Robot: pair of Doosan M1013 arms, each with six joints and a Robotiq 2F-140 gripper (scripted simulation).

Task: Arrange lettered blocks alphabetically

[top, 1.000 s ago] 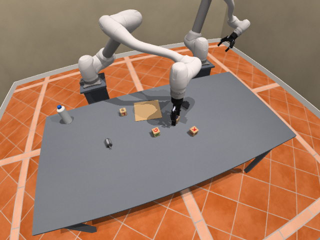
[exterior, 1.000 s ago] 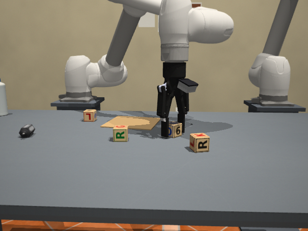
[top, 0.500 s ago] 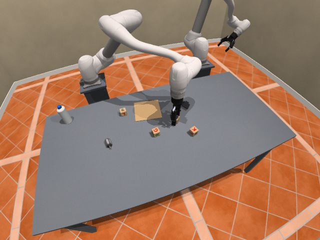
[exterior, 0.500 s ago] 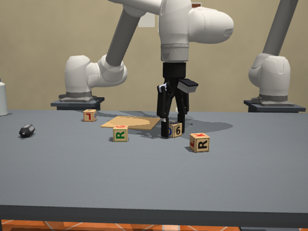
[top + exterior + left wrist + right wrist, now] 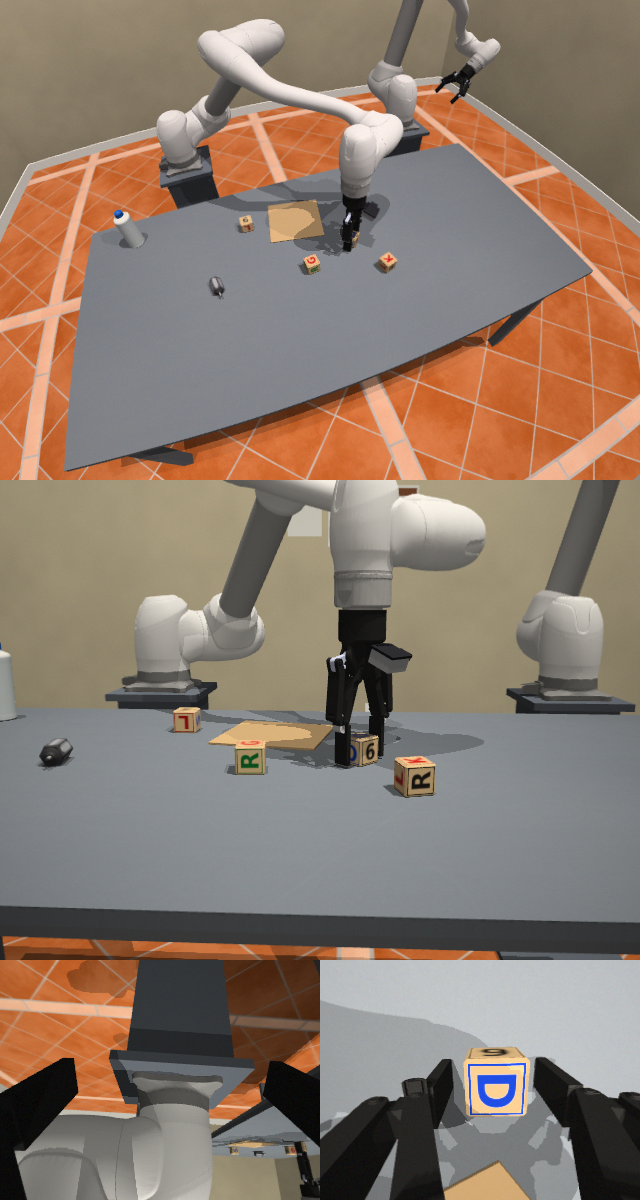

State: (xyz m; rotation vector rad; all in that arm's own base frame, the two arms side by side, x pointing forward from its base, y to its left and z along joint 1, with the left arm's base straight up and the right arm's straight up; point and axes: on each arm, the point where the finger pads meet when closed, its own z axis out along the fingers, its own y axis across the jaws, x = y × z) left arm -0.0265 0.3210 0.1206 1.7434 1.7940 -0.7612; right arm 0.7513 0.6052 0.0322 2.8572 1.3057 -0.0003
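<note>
My right gripper (image 5: 351, 242) (image 5: 361, 757) (image 5: 493, 1072) is part open, pointing down, with its fingers on two sides of the D block (image 5: 355, 238) (image 5: 369, 752) (image 5: 496, 1089); gaps show beside the block in the right wrist view. This block stands on the table with blue D on top. The G block (image 5: 311, 264) (image 5: 250, 759) has red G on top. The K block (image 5: 387, 261) (image 5: 414, 777) has red K on top. A fourth block (image 5: 246, 223) (image 5: 186, 720) shows red L on a side; its top mark is unclear. All are off the tan mat (image 5: 276, 235) (image 5: 227, 738) (image 5: 490, 1185). My left gripper (image 5: 446, 94) (image 5: 171, 1077) is open and empty.
A white bottle (image 5: 129, 230) (image 5: 6, 686) with a blue cap stands at the table's left side. A small dark object (image 5: 216, 285) (image 5: 56, 751) lies left of the G block. My left gripper is high beyond the table's back edge, far from the blocks.
</note>
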